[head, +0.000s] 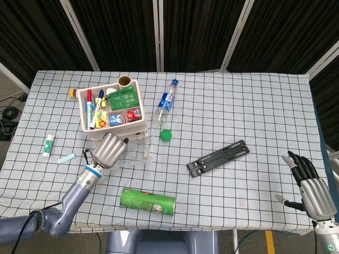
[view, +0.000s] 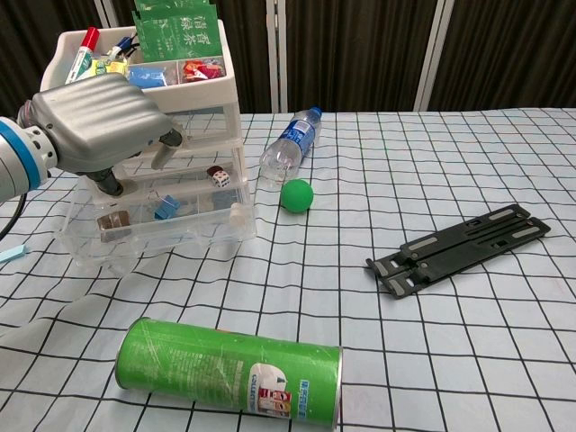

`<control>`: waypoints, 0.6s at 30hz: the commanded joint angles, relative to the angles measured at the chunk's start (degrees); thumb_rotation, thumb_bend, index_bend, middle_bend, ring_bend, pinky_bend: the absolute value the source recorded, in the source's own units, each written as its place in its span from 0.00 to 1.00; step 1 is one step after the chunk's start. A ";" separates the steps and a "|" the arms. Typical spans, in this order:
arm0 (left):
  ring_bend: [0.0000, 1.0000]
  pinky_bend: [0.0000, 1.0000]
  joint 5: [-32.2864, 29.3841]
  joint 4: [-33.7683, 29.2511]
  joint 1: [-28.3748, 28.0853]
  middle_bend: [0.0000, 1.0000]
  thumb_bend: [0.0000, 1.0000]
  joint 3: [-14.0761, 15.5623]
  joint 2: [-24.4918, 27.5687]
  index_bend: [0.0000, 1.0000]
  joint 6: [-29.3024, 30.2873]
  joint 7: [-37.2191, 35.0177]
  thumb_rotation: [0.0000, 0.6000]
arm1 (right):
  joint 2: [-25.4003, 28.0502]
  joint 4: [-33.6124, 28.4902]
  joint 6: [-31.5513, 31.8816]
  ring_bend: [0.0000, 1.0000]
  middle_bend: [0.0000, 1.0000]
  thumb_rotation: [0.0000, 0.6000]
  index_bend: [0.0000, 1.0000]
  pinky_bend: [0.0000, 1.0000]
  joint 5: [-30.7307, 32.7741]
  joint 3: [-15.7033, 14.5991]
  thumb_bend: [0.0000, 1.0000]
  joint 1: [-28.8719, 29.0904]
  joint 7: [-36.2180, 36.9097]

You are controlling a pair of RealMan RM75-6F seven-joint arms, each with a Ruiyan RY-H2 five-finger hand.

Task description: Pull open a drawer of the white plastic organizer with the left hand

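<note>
One left hand (view: 97,126) over drawer (view: 153,225)

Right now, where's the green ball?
In both views the green ball lies left of table centre, just below the water bottle and right of the white organizer.

The left hand (view: 99,126), fingers curled, hangs over the white organizer's (view: 180,108) pulled-out lower drawer (view: 162,229).

Head view looks steeply down over the whole table (head: 222,100); chest view sits low, close, sharing it.
</note>
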 commanded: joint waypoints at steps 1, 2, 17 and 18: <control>0.98 0.89 -1.77 -0.40 -0.41 1.00 0.29 0.06 0.30 0.47 -0.63 1.30 1.00 | 0.04 -0.02 0.05 0.00 0.00 1.00 0.00 0.00 -0.03 0.00 0.01 -0.01 0.12; 0.98 0.89 -2.25 -0.47 -0.48 1.00 0.30 0.00 0.34 0.47 -0.76 1.53 1.00 | 0.05 -0.02 0.07 0.00 0.00 1.00 0.00 0.00 -0.07 0.00 0.01 -0.01 0.14; 0.98 0.89 -9.92 -6.51 -6.03 1.00 0.30 -0.27 6.24 0.51 -7.89 2.76 1.00 | -0.05 0.47 -0.53 0.00 0.00 1.00 0.00 0.00 0.93 0.47 0.01 0.27 0.73; 0.98 0.89 -9.76 -6.42 -6.30 1.00 0.30 -0.06 6.46 0.51 -8.16 2.39 1.00 | -0.10 0.52 -0.65 0.00 0.00 1.00 0.00 0.00 1.03 0.50 0.01 0.31 0.70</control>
